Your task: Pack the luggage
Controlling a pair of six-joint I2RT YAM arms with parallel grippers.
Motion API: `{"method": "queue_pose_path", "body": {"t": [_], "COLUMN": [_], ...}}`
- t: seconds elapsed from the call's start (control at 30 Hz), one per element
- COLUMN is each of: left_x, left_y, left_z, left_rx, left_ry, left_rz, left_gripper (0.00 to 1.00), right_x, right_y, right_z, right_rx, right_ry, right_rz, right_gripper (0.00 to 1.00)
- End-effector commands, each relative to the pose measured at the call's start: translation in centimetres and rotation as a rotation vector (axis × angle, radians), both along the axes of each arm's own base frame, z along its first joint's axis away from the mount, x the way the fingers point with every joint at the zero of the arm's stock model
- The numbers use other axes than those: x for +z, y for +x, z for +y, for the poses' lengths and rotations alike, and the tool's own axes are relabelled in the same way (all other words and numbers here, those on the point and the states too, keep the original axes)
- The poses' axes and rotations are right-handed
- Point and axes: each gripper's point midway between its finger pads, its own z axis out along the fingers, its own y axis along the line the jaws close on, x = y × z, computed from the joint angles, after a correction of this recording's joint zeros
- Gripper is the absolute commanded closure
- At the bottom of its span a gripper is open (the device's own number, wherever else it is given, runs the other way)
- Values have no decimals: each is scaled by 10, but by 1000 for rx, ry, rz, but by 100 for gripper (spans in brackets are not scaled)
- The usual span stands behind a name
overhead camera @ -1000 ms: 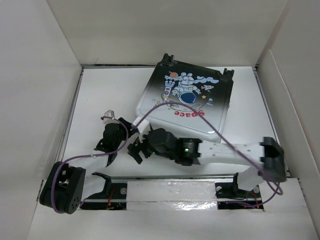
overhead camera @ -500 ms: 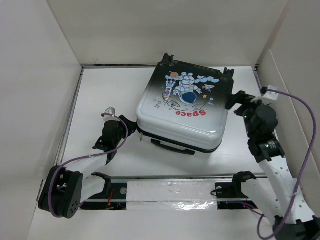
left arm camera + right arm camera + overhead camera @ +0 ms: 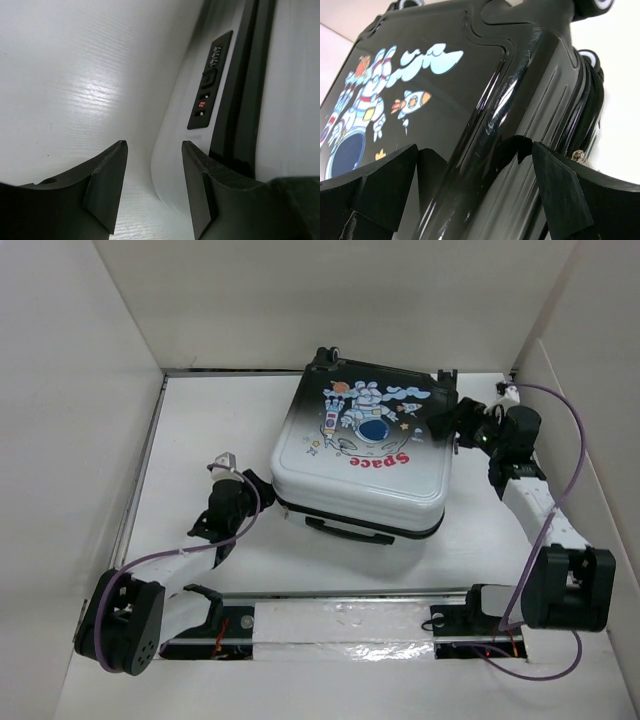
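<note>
Two claws sit open, the right one wider, gripping nothing: left claw [image 3: 152,150] by the closed luggage's [image 3: 360,455] lower-left corner, right claw [image 3: 475,150] straddling its upper-right corner, luggage flat mid-frame on the tabletop [image 3: 200,420]

You're looking at the luggage [image 3: 362,455], lying flat and shut, astronaut print facing up, wheels pointing toward the back wall [image 3: 330,300].

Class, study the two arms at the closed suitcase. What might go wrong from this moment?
1. The right tool straddles a glossy rounded corner of the luggage by its wheels; closing there may make it slip off rather than grip.
2. The left tool sits open beside the combination lock; a push could slide the luggage or press the lock.
</note>
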Motion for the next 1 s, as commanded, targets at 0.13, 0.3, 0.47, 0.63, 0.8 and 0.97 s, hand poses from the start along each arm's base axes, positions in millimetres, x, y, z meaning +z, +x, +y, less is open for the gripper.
{"method": "queue_pose_path", "body": {"t": [0.13,0.3,0.47,0.63,0.8,0.97], "left_x": [68,56,53,57,75,82], "left_y": [-2,-34,-53,-58,-48,-39], "left_z": [-55,-91,-121,-157,-178,-171], "left_rx": [-185,-297,-343,-411,-426,-363], "left_ry": [-140,-172,-200,-207,-222,-210], "left_rz": [-233,-214,-210,-210,-234,-243], "left_gripper": [55,55,55,55,54,53], "right_x": [58,56,82,120,182,177], "right_y": [29,61,79,75,21,-49], "right_z": [145,207,231,235,222,186], "right_rx": [460,581,632,632,620,519], "right_ry": [42,-24,-58,-127,-212,-280], "right_rz": [-144,-99,-141,-249,-462,-575], "right_gripper": [1,1,0,0,0,0]}}
